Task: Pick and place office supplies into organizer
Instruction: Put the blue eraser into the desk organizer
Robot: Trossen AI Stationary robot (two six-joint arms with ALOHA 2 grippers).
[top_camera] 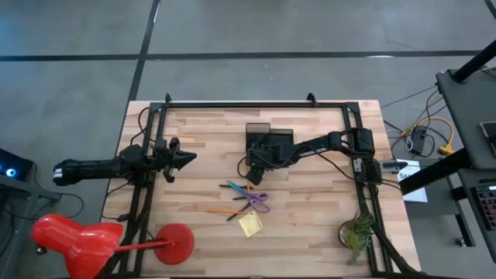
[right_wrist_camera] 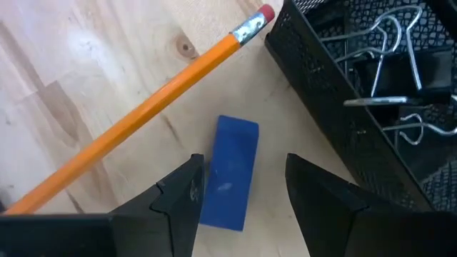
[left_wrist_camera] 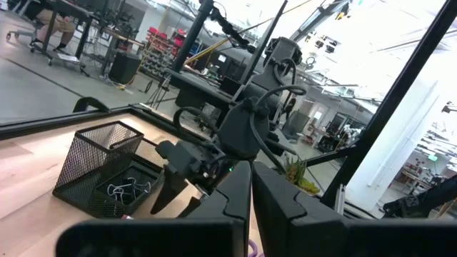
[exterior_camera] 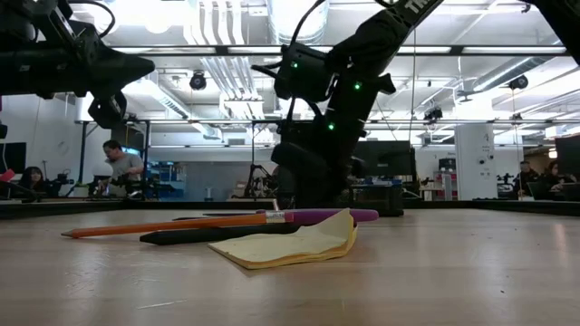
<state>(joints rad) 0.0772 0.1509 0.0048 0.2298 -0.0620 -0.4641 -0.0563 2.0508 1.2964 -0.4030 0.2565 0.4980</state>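
The black mesh organizer (top_camera: 267, 136) stands at the table's far middle, with wire-handled clips (right_wrist_camera: 385, 43) inside. My right gripper (top_camera: 252, 167) points steeply down just in front of it, open. Its fingers stand on either side of a small blue block (right_wrist_camera: 230, 171), which lies flat on the wood beside an orange pencil (right_wrist_camera: 143, 118). Nearer the front lie purple-handled scissors (top_camera: 257, 200), pens (top_camera: 236, 187), another orange pencil (top_camera: 225, 210) and the yellow sticky-note pad (top_camera: 249, 225). My left gripper (top_camera: 188, 157) waits level at the left, shut and empty.
A small green plant (top_camera: 356, 232) stands at the near right corner. A red lamp stands on the table's near left corner. The black frame rail (top_camera: 256, 103) runs along the far edge. Bare wood lies between my left gripper and the organizer.
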